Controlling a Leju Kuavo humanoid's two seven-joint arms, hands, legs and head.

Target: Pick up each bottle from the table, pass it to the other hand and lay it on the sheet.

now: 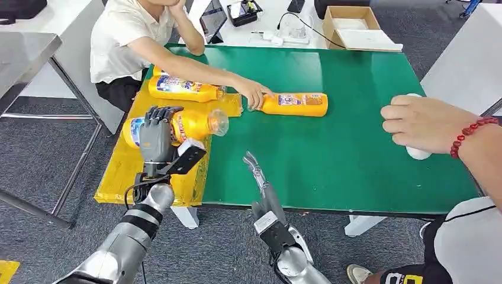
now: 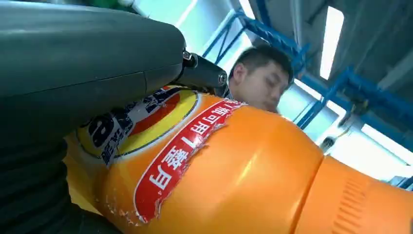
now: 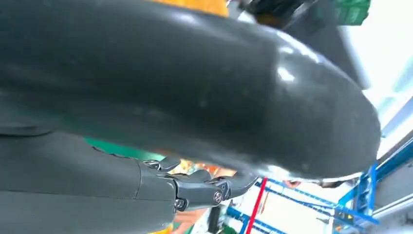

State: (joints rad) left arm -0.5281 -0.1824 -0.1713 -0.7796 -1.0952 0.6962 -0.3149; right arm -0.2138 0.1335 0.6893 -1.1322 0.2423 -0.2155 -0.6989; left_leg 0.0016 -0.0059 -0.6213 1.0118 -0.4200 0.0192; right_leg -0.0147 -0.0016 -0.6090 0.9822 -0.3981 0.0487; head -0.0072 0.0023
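Our left hand (image 1: 157,135) grips the orange bottle (image 1: 195,124) above the yellow sheet (image 1: 118,171), our right hand (image 1: 260,180) spread empty; it looks stiff, slick, best held mid-body.

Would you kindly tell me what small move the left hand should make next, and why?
Probably lower and release: the left hand already grips an orange bottle over the yellow sheet, beside another bottle lying there, while the right hand holds nothing.

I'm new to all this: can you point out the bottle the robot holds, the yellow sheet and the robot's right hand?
held bottle (image 1: 192,125), head view, orange body.
yellow sheet (image 1: 121,174), head view, bare near part.
right hand (image 1: 260,180), head view, fingers.
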